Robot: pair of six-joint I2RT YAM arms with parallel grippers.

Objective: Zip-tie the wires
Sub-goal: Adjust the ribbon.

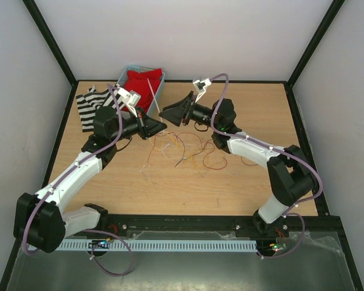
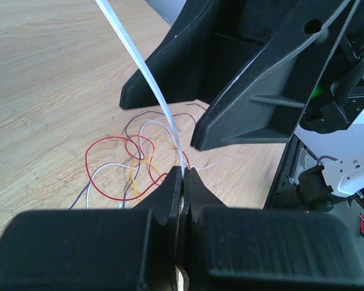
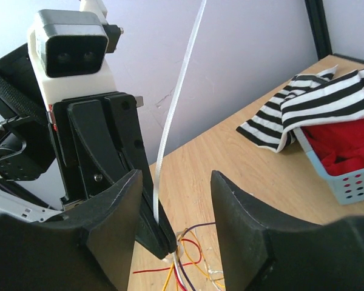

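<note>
Roughly mid-worktop, a little toward the far edge, the wires (image 1: 185, 148) lie loose on the bare wood: thin red, orange, dark and pale strands curled into overlapping loops, their left part lifted to the left gripper's fingertips. Both arms reach in over the left end of the bunch. The left gripper (image 2: 183, 173) has its jaws pressed together on the lower end of a white plastic strip (image 2: 148, 79), which rises from the pinch, narrow and slightly bowed, leaning toward the far edge. The right gripper (image 3: 175, 182) faces it from the other side with its jaws parted; in the right wrist view the strip stands in the gap between the two fingers (image 3: 118, 206), touching neither as far as can be seen, so nothing is held there. The wires sit just beneath and beyond both sets of fingertips, gathered at the strip's lower end by the left ones. At the far edge, left of centre, a blue basket (image 1: 124, 73) holds a red cloth (image 1: 144, 85). A black-and-white striped cloth (image 1: 91, 103) lies beside it toward the far left corner, one end draped on the basket's rim.
</note>
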